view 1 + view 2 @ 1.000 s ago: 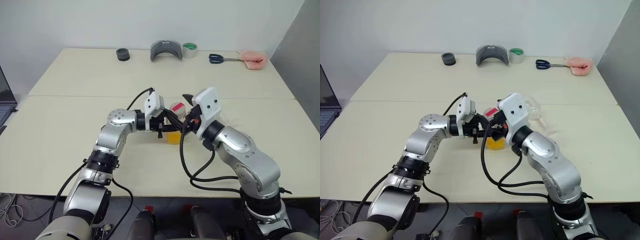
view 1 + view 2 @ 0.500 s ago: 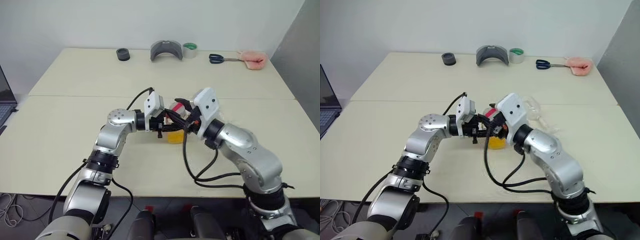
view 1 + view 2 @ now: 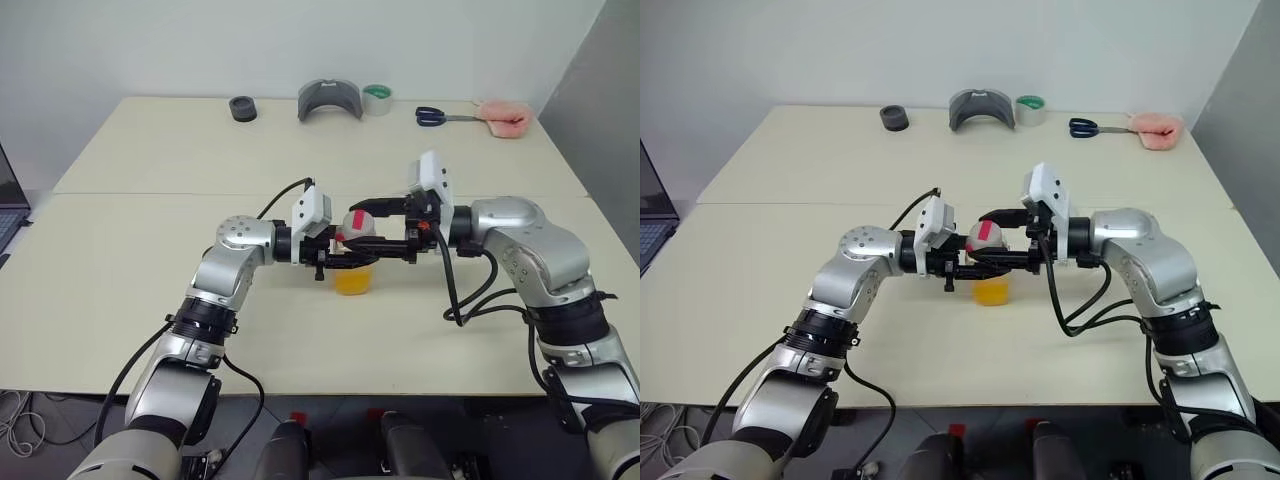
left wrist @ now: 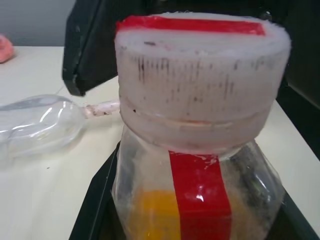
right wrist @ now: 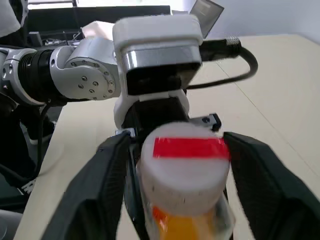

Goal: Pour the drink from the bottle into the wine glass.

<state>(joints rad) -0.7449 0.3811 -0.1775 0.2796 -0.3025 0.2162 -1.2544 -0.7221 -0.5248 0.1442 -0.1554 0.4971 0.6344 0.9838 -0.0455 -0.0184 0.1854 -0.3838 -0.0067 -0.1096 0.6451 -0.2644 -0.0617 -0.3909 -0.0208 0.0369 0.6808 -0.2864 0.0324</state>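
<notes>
Bottle (image 3: 354,262): clear, squarish, pale cap (image 5: 184,165) with red strip, orange drink (image 4: 156,212) low inside; upright at table (image 3: 150,260) centre. Left gripper (image 3: 335,252) pinching bottle from 9 o'clock. Right gripper (image 5: 182,170) spread, flanking cap from 3 o'clock.

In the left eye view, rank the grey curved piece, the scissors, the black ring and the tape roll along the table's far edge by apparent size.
1. grey curved piece
2. scissors
3. black ring and tape roll: these look alike, so no ranking between them.
</notes>
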